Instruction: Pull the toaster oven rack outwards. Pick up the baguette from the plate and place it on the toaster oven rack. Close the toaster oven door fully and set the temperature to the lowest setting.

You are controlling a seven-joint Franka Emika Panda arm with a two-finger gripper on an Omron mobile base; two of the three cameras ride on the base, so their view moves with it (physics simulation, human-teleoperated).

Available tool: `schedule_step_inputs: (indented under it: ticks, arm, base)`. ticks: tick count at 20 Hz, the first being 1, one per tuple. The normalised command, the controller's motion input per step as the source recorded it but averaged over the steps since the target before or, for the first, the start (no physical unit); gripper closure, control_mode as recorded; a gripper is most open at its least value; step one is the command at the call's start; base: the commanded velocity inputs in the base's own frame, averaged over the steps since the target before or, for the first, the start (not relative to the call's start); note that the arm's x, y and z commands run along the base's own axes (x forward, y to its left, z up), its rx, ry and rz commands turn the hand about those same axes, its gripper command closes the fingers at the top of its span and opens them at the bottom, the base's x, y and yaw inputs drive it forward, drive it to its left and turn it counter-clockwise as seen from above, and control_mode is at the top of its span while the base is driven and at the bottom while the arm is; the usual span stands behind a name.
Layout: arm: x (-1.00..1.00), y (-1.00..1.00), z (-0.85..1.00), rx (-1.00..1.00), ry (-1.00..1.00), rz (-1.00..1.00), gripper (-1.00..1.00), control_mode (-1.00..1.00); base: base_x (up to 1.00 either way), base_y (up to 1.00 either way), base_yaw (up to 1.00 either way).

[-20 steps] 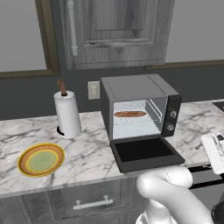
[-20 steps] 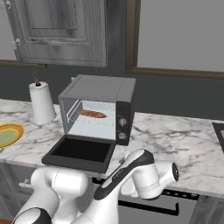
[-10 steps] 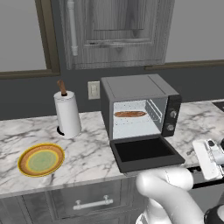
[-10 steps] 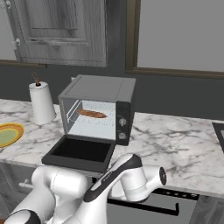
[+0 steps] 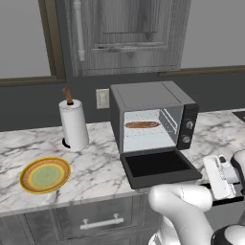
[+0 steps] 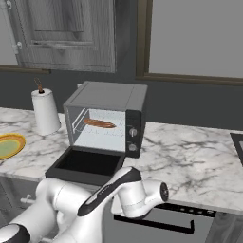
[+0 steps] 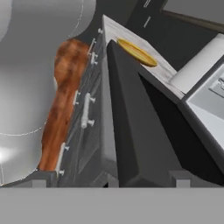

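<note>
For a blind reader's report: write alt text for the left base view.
An open toaster oven on a marble counter holds a baguette inside, its door folded down flat. Left of it stand a paper towel roll and an empty yellow plate; the open gripper hangs right of the door.

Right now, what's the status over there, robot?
Gripper open, empty, low beside the toaster oven door. Door hanging open. Baguette on the rack inside. Plate bare. Nothing blocking the door.
</note>
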Motion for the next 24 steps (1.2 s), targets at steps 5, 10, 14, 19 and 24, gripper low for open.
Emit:
schedule_step_inputs:
  ticks: [5,10,14,19,24]
  arm:
    - [0.26,0.11,-0.09,0.0,0.11,-0.04,-1.0,-1.0]
    - [0.33,0.0,0.0,0.07,0.06,-0.03,-1.0,-1.0]
    - [0.42,-0.01,0.0,0.14,0.03,-0.01,-1.0,-1.0]
    - [0.54,0.0,0.0,0.2,0.0,0.0,-1.0,-1.0]
    - [0.56,-0.02,0.0,0.24,0.0,0.0,-1.0,-1.0]
  base:
    - [0.0,0.0,0.0]
    - [0.0,0.0,0.0]
    - [0.0,0.0,0.0]
    - [0.0,0.0,0.0]
    - [0.0,0.0,0.0]
